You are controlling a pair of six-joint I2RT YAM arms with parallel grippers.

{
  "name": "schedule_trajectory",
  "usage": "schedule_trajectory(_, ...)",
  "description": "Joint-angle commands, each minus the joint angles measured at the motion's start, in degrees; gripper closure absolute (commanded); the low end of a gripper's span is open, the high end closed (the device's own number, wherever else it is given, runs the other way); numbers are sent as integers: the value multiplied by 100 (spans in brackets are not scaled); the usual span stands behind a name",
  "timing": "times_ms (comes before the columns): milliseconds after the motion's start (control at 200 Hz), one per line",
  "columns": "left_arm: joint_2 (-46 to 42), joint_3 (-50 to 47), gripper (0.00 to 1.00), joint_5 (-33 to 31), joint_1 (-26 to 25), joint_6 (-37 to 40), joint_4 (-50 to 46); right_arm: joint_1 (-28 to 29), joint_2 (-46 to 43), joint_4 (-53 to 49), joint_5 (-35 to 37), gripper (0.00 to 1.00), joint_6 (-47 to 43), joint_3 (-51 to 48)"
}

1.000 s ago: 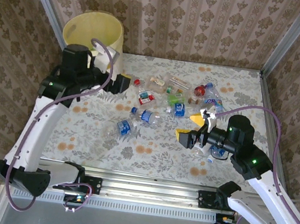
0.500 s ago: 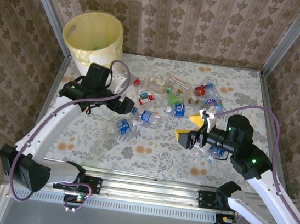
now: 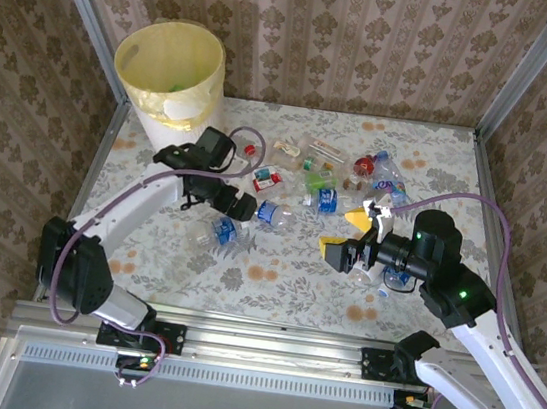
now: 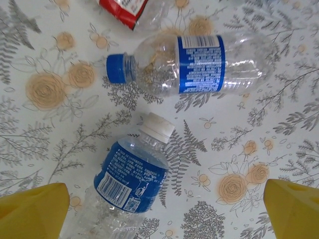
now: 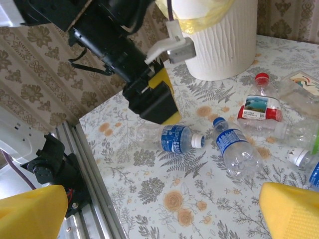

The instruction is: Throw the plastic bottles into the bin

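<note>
the left claw [image 3: 239,205] has swung away from the bin [image 3: 210,70], which stands upright in the far left corner, and has come down toward the near-left edge of the plastic bottles [image 3: 323,176] scattered over the tabletop [image 3: 273,285]. a second ago it stood high beside the bin's rim; now it hangs low over two of the bottles. its yellow fingers [image 4: 30,211] are released, spread wide with nothing between them. in the left wrist view a white-capped bottle [image 4: 132,181] with a blue label lies slanted under the claw, closer to the left finger than the right. a blue-capped bottle [image 4: 199,64] lies crosswise just beyond it, and the two are not touching. the right claw [image 3: 348,235] has not budged over the same second. it hovers at the near right side of the scatter, also released and empty. the move away from the bin reads as the left arm returning from a drop to fetch its next piece, and the white-capped bottle looks the likeliest pick, since it already sits between the open fingers. most of the bottles lie in the middle and far right of the tabletop, well apart from the bin, so the task appears far from done. the slanted, crushed body may call for some turning of the claw before it closes.
</note>
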Motion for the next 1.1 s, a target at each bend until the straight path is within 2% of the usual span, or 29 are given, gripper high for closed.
schedule_trajectory(0, 203, 14, 0, -142, -48, -151, -288, 39, -61, -192, 26, 0, 6, 101)
schedule_trajectory(290, 743, -103, 0, -415, -43, -450, -411, 39, -96, -192, 25, 0, 10, 83)
schedule_trajectory(725, 1091, -829, 2, -128, 5, -827, 165, 47, -81, -143, -9, 0, 20, 48)
schedule_trajectory(830, 1153, -970, 5, -40, 33, -868, 356, 47, -96, -134, -9, 0, 20, 37)
schedule_trajectory(1095, 1152, -1222, 27, 20, 168, -870, 496, 47, -96, -122, 0, 0, 29, 21)
